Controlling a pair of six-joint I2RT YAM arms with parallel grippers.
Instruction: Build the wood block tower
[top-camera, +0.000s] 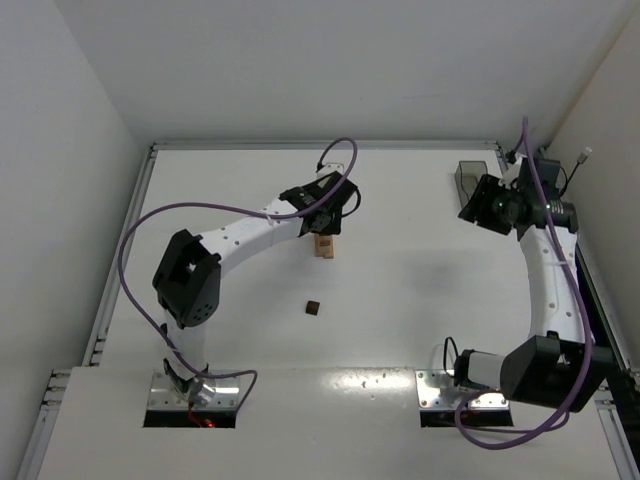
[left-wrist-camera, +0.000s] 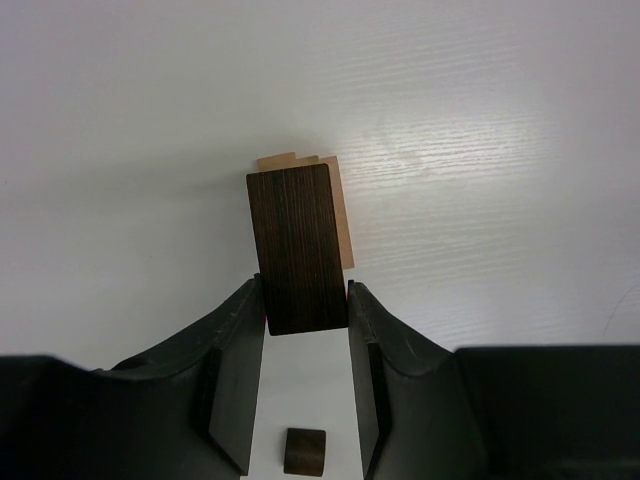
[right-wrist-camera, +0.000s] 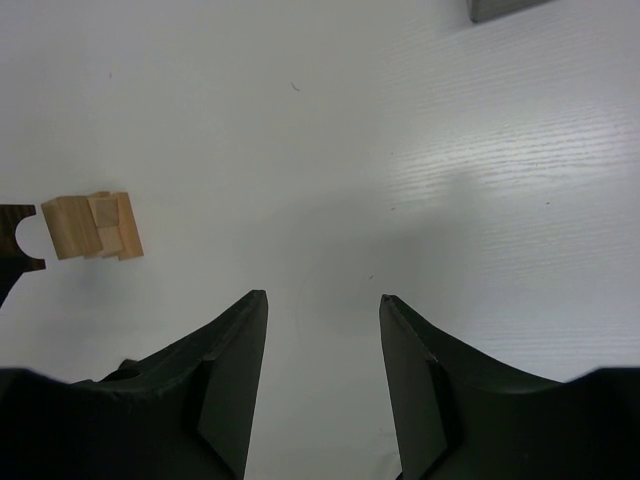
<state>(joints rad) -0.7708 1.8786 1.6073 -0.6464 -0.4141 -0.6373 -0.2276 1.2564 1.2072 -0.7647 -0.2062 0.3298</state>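
Note:
The wood block tower (top-camera: 324, 247) is a short tan column at the table's middle. My left gripper (top-camera: 326, 213) hangs right over it, shut on a dark brown block (left-wrist-camera: 298, 250) whose sides touch both fingers. In the left wrist view the tan blocks (left-wrist-camera: 343, 215) peek out from under this block. In the right wrist view the tan column (right-wrist-camera: 90, 227) shows at the left, with the dark arch-shaped block (right-wrist-camera: 20, 238) against its top end. My right gripper (right-wrist-camera: 323, 300) is open and empty, far right of the tower (top-camera: 490, 205).
A small dark brown block (top-camera: 313, 308) lies loose on the table in front of the tower, and it also shows between the left fingers (left-wrist-camera: 304, 451). A smoky-grey see-through tray (top-camera: 472, 178) stands at the back right, its corner in the right wrist view (right-wrist-camera: 505, 8).

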